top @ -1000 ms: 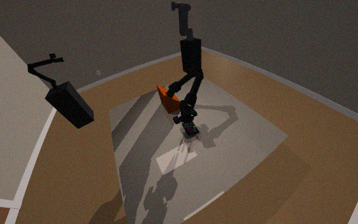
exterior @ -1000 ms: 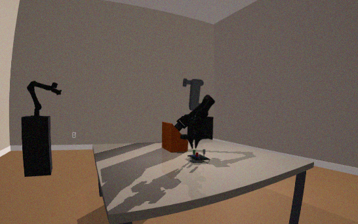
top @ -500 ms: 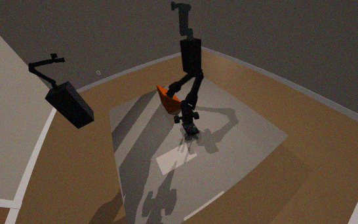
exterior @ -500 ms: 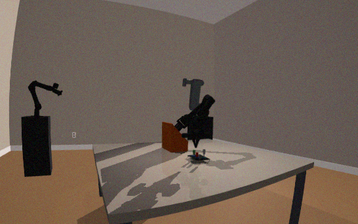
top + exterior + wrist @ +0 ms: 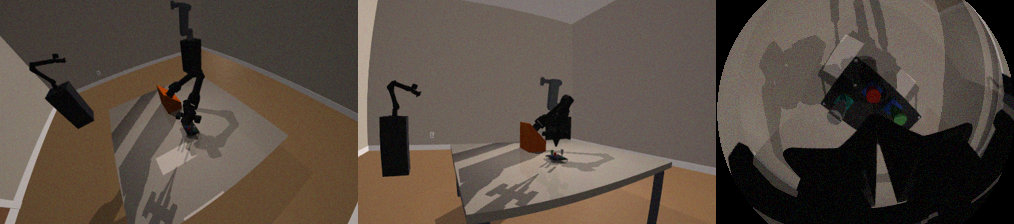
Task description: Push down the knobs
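The dark circuit board (image 5: 191,131) (image 5: 562,159) (image 5: 851,86) stands low on the table. A red knob (image 5: 555,154) (image 5: 873,96) is near its middle. A green knob (image 5: 552,152) (image 5: 900,119) and a grey knob (image 5: 562,151) (image 5: 834,117) stand toward two of its ends. The grey knob looks raised above its teal potentiometer (image 5: 845,101). The seating of the green and red knobs is too small to tell. My gripper (image 5: 556,145) (image 5: 874,118) is shut and empty, its tips above the board with a visible gap and touching no knob. In the top view the arm hides its tips.
An orange wedge-shaped block (image 5: 170,102) (image 5: 532,139) stands on the table (image 5: 256,131) (image 5: 607,177), behind and left of the board. A second arm (image 5: 42,62) (image 5: 393,95) is on a black pedestal (image 5: 70,105) (image 5: 395,147) at the far left. Arm shadows cross the tabletop.
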You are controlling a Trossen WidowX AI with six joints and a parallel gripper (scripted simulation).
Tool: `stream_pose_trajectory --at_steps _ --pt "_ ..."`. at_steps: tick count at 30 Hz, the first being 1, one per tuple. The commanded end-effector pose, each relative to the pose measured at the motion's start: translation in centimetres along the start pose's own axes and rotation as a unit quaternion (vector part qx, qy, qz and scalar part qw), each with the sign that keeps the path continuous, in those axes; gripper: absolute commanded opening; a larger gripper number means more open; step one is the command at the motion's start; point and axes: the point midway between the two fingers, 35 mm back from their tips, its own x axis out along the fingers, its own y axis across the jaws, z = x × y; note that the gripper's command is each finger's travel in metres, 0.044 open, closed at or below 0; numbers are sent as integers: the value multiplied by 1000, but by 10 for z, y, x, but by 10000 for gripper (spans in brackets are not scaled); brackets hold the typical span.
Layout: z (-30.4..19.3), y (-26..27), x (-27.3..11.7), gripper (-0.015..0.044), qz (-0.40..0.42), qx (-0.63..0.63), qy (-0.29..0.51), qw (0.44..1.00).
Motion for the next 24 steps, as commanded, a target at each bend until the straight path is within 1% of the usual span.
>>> stream_pose_trajectory --at_steps 1,12,24 --pt "1 4 -2 0 -1 54 1 999" --pt "2 17 -10 0 -6 241 3 971" --pt "2 31 -20 0 -11 435 3 901"
